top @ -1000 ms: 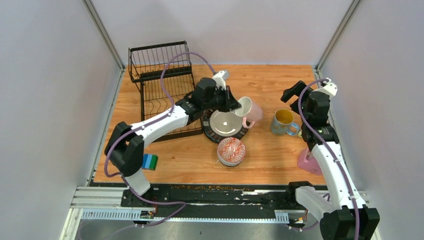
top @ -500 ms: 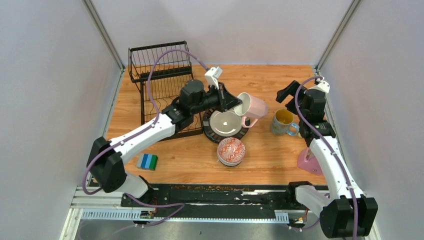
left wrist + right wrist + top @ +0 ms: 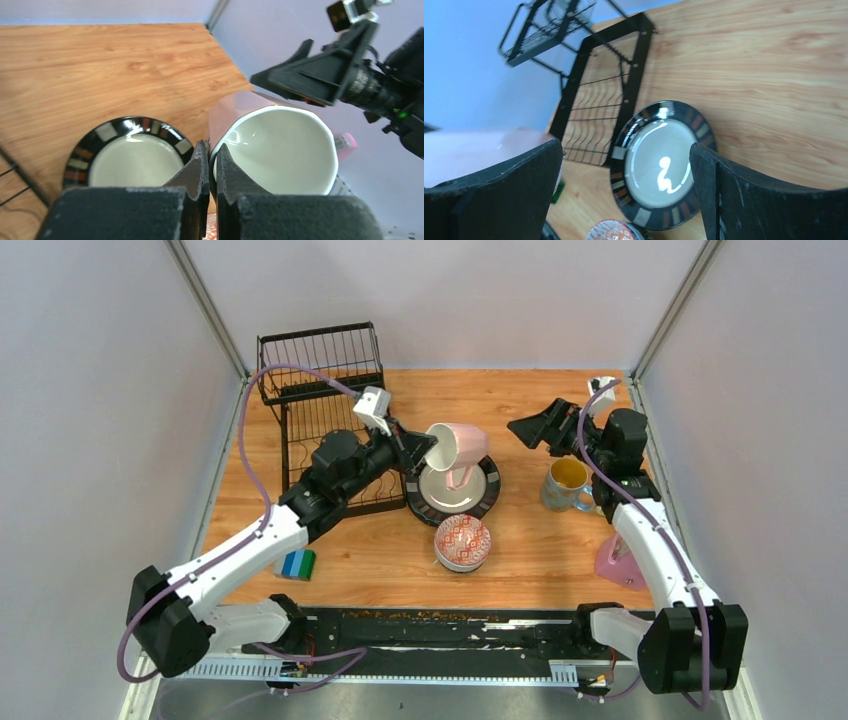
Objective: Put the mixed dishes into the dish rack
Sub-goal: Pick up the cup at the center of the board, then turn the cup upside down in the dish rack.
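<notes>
Counting the tableware gives four pieces: two mugs, one plate and one bowl. With them are one rack, one sponge and one pink container, all on or above the wooden tabletop (image 3: 530,550).

The pale pink ceramic mug (image 3: 458,444) is off the table, over the far edge of the round cream plate with a black patterned rim (image 3: 445,498). The mug lies on its side with its long axis roughly level. Its white mouth faces the left arm, its base points right, and its handle hangs down toward the plate.

The left gripper (image 3: 209,150) is clamped on the mug's rim, one finger inside the mouth and one against the pink outer wall.

The right gripper (image 3: 538,425) hangs in the air with its fingers spread wide and nothing between them. It is beyond the blue mug with a yellow interior (image 3: 566,483), which stands upright with its mouth up.

The small bowl with an orange-and-white pattern (image 3: 462,540) sits just near of the plate.

The black wire dish rack (image 3: 320,355) stands at the table's far left. Its long axis runs far to near, with the taller basket at the back and the slotted tray in front.

The blue-green striped sponge block (image 3: 298,563) lies near the left edge. The pink plastic container (image 3: 613,562) sits at the right, beside the right arm.
</notes>
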